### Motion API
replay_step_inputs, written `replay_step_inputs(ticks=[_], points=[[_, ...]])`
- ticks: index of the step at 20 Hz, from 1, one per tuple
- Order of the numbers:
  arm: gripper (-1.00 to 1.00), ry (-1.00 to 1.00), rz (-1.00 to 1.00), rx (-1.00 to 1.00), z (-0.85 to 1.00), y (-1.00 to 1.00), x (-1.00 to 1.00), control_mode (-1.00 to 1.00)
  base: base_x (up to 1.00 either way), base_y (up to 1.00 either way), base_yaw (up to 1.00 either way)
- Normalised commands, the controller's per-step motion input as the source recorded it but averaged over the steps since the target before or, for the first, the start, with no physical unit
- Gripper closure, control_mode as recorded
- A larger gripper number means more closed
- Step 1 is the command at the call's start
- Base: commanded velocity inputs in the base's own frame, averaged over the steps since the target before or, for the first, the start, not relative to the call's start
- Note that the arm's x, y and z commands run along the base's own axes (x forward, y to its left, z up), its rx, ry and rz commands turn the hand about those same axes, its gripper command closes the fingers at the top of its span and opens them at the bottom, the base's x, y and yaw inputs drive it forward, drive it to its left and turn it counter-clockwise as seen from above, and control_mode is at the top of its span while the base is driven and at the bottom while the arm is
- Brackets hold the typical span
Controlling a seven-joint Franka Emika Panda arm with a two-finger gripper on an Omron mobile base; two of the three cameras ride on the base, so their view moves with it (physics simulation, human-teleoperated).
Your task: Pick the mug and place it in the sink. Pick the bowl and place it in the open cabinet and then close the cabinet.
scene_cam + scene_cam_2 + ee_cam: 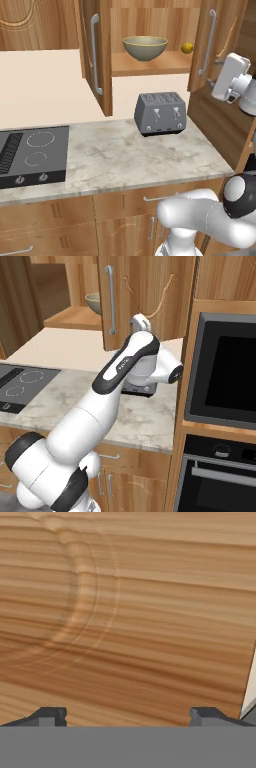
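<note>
Olive-beige bowl [145, 47] upright on the shelf of the open cabinet [150, 62], small yellow fruit [187, 48] well to its right on the same shelf. Both doors swung out, left door [97, 55] and right door [212, 42], each with a long silver bar handle. Gripper [128, 716] up against the outer face of the right door (carved arch groove close in the hand view), fingers [49, 716] spread wide, nothing between them. Grey toaster [160, 113] on the marble counter [125, 160] below the cabinet, black cooktop [32, 155] far left. Black oven [222, 376] at right in the right base view.
</note>
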Motion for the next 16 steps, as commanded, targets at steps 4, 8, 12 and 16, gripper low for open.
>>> replay_step_inputs(ticks=[4, 8, 12, 16], points=[[-1.0, 0.03, -0.03, -0.06, -0.02, 0.59, 0.49, -1.0, 0.0, 0.0, 0.0], [-1.0, 0.01, -0.06, -0.05, 0.0, 0.54, 0.69, -1.0, 0.0, 0.0, 0.0], [-1.0, 0.02, -0.05, -0.01, -0.12, 0.6, 0.72, -1.0, 0.0, 0.0, 0.0], [-1.0, 0.01, -0.05, 0.0, 0.0, 0.37, 0.67, -1.0, 0.0, 0.0, 0.0]])
